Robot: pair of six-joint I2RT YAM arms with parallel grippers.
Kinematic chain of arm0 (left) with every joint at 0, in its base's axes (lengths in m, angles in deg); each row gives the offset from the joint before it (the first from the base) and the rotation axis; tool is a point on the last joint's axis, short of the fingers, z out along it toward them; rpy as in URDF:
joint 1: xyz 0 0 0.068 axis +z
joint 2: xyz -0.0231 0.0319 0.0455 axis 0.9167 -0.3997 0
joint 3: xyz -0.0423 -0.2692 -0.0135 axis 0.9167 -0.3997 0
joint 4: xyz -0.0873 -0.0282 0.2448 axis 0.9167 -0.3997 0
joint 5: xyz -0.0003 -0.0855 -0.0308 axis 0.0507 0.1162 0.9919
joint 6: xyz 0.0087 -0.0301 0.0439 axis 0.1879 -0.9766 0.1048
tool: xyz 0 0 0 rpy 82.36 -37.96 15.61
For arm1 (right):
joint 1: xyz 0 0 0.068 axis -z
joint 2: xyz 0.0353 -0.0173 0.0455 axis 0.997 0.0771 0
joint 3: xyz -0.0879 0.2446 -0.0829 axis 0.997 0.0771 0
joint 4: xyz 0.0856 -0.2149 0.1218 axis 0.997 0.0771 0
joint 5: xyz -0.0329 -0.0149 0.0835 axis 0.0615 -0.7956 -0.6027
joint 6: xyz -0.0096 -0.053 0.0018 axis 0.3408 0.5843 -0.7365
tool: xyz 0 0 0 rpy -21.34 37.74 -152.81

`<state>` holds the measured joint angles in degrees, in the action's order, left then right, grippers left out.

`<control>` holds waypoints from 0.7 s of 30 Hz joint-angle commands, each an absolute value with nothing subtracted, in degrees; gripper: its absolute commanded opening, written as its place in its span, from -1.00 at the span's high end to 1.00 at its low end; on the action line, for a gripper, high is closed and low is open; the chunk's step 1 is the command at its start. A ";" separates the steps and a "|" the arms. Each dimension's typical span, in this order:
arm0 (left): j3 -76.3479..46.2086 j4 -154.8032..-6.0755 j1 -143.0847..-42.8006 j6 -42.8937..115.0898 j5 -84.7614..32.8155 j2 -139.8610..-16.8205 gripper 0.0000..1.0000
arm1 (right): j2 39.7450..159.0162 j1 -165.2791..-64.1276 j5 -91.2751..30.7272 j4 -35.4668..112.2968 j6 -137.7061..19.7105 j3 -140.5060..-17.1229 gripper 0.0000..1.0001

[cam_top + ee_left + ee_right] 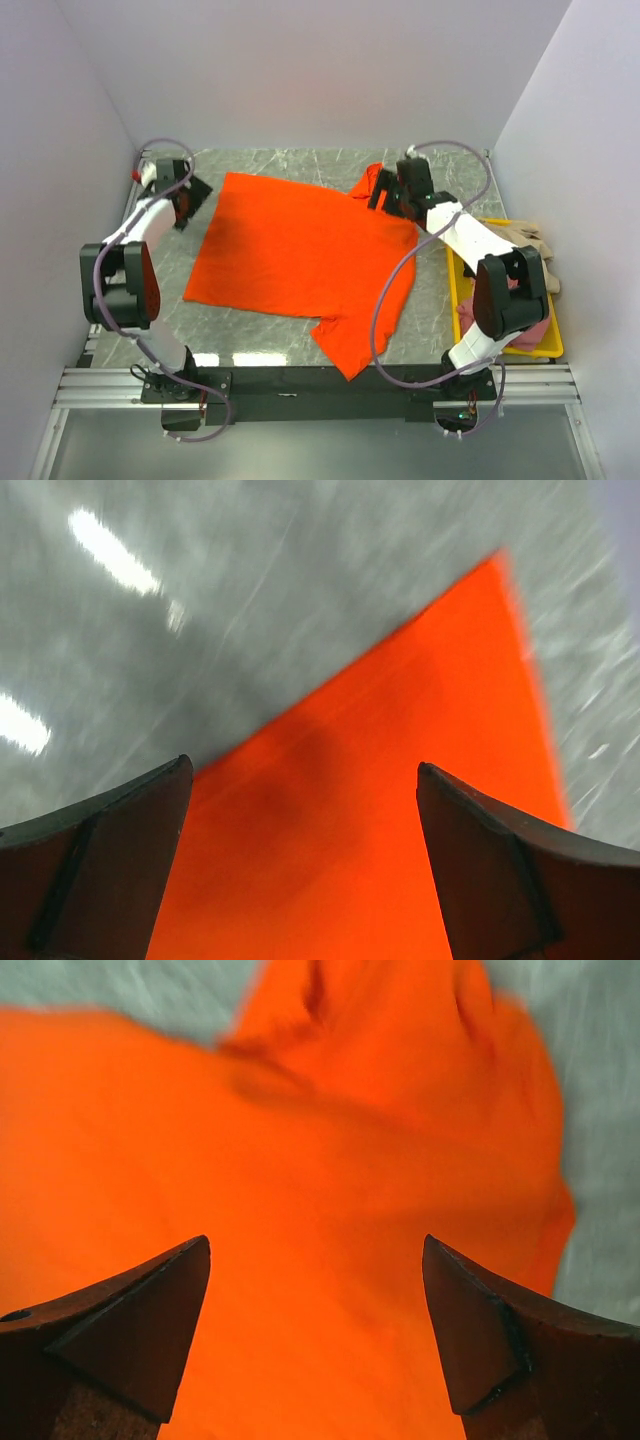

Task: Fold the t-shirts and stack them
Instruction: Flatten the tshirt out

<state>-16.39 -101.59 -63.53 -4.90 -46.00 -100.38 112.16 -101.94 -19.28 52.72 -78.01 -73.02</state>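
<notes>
**Orange-red shirt lies spread out, both grippers open at its far corners**

Orange-red cloth covers most of the middle of the table (300, 165). This orange-red t-shirt (290, 250) lies mostly flat, with its hem toward the left and its two sleeves toward the right. The near sleeve reaches almost to the near edge of the table, and the far sleeve is bunched up.

On the right side of the table stands one yellow bin (453, 275). It holds the pink t-shirt (466, 320) at its near end and the beige t-shirt (528, 240) at its far end. The beige one hangs over the rim. The right arm stands in front of the bin and hides much of it. A purple cable (385, 300) from this arm runs across the right part of the orange-red shirt.

The left gripper (190, 202) is at the far left corner of the shirt. Its jaws stand wide apart and hold nothing, and the wrist view shows the cloth corner below them. The right gripper (384, 192) is over the bunched far sleeve, also with jaws apart and nothing between them. Neither one touches the cloth, though both wrist views are blurred.

The table top is grey-green with a marble pattern and shines under the lamps. Plain white walls (320, 70) close it on three sides.

I count three t-shirts, one bin, two arms and two grippers.
</notes>
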 commanded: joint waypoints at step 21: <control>-32.31 -92.91 -63.98 -4.26 -34.06 -102.25 -0.99 | 129.73 -100.78 -18.59 61.98 -80.57 -81.73 -0.87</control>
<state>-33.15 -92.11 -63.81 -4.53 -33.09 -99.66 127.62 -101.67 -19.08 60.06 -81.13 -75.45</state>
